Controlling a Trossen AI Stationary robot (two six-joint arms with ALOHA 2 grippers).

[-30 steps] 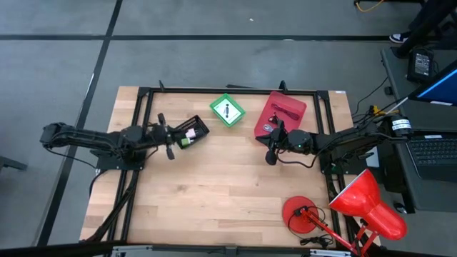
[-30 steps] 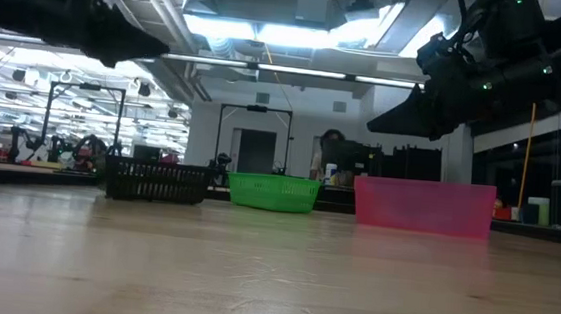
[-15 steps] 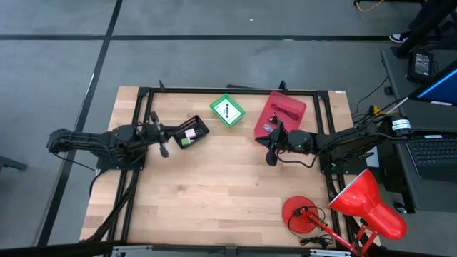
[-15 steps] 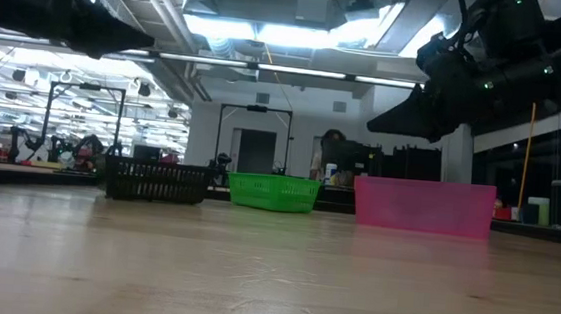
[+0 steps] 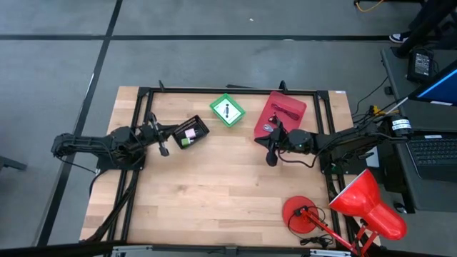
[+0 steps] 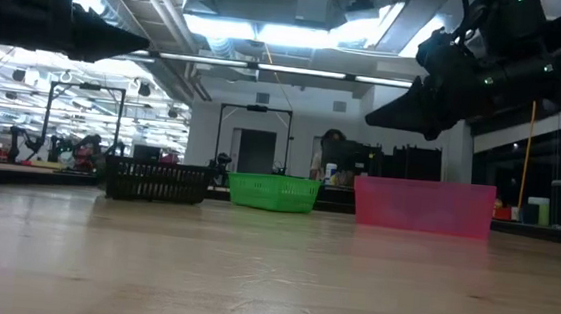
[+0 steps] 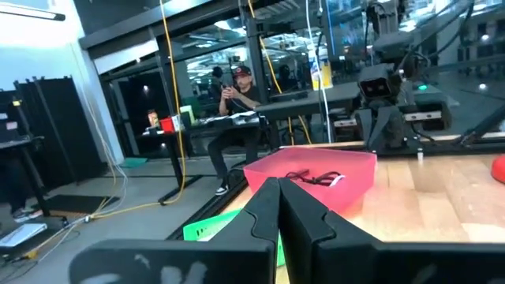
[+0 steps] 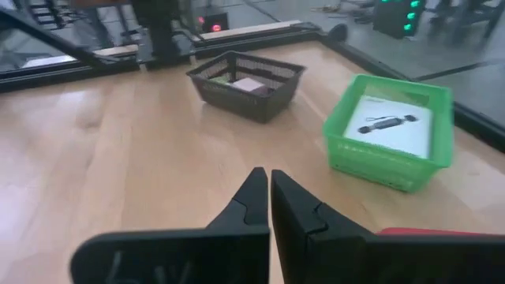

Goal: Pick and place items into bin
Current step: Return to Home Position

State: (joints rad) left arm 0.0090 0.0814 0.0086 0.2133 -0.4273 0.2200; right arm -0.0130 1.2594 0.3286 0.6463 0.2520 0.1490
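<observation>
— The left gripper (image 5: 166, 137), mid-left, is closed and empty. The items (image 5: 188, 135) lie in the black bin (image 5: 196, 127), green bin (image 5: 227, 110) and pink bin (image 5: 280, 112), upper centre.
— The right gripper (image 5: 267, 143) is the same. I would raise both arms clear of the rims, then fold them home slowly.

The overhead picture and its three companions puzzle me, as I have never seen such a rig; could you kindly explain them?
Two robot arms work at a wooden table. One camera looks straight down; one sits at table-top level; one rides on each wrist, looking past that arm's fingers. The left gripper and right gripper are both shut and hold nothing. At the table's far side stand a black bin with pink and green pieces, a green bin with a white card, and a pink bin with cables. A red desk lamp stands near one corner.
</observation>
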